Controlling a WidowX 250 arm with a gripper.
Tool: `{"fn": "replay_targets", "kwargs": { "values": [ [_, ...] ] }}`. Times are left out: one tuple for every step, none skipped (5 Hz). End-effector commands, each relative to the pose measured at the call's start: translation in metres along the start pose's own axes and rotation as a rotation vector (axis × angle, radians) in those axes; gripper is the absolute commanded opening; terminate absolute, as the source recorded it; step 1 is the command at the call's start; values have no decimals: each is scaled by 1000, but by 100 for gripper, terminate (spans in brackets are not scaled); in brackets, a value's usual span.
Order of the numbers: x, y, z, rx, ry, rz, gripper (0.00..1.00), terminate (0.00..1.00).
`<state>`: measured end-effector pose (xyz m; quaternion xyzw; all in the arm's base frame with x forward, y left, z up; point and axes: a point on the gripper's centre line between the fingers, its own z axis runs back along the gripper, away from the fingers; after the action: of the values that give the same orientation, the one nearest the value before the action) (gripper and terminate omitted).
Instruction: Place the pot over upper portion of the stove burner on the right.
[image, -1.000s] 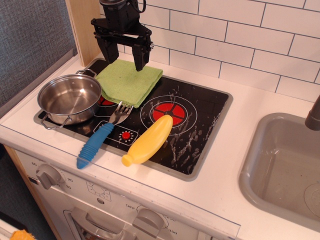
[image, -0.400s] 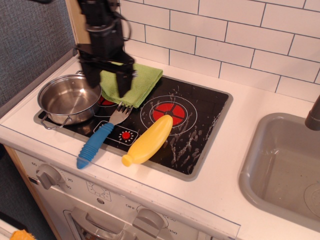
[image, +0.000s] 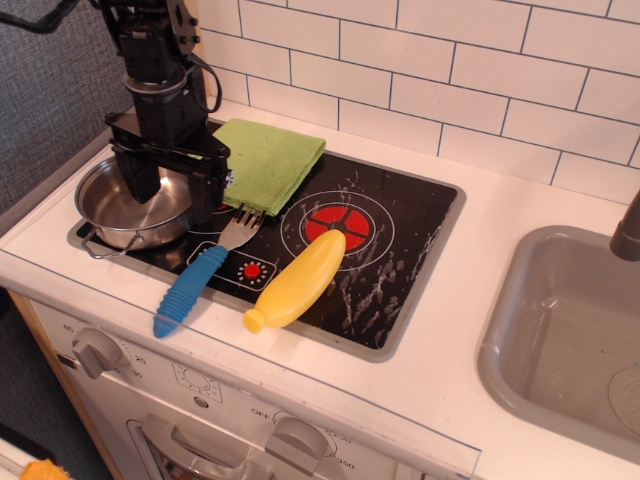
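Observation:
The shiny steel pot (image: 112, 212) sits at the front left corner of the black cooktop (image: 400, 260), over the left burner. My black gripper (image: 168, 197) is open and lowered over the pot, one finger inside the bowl and the other finger (image: 207, 196) by its right rim. The right stove burner (image: 338, 226), a red four-part disc with white rings, lies in the middle of the cooktop with white scuff streaks to its right. Its lower edge is covered by a yellow banana-shaped toy (image: 295, 280).
A green folded cloth (image: 268, 160) lies at the back left of the cooktop. A fork with a blue handle (image: 195, 281) lies in front of the pot, tines near the gripper. A grey sink (image: 570, 340) is at the right. A white tiled wall runs behind.
My gripper moved from above the green cloth to the left and down, and now stands over the pot. The pot, fork and yellow toy have not moved.

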<state>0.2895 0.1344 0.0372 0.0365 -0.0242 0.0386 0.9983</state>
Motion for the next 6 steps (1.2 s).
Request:
{"fn": "replay_targets", "kwargs": {
  "values": [
    [-1,18,-7,10,21,52,0,0],
    [-1,16,-8,14,28,44,0,0],
    [0,11,3,10,-2,31,0,0],
    [2,8,23,13,-47,19,0,0],
    [7,-1,53,16,-110,-7,0,0],
    [29,-39,80,-47,-197,-107,0,0]
  ]
}}
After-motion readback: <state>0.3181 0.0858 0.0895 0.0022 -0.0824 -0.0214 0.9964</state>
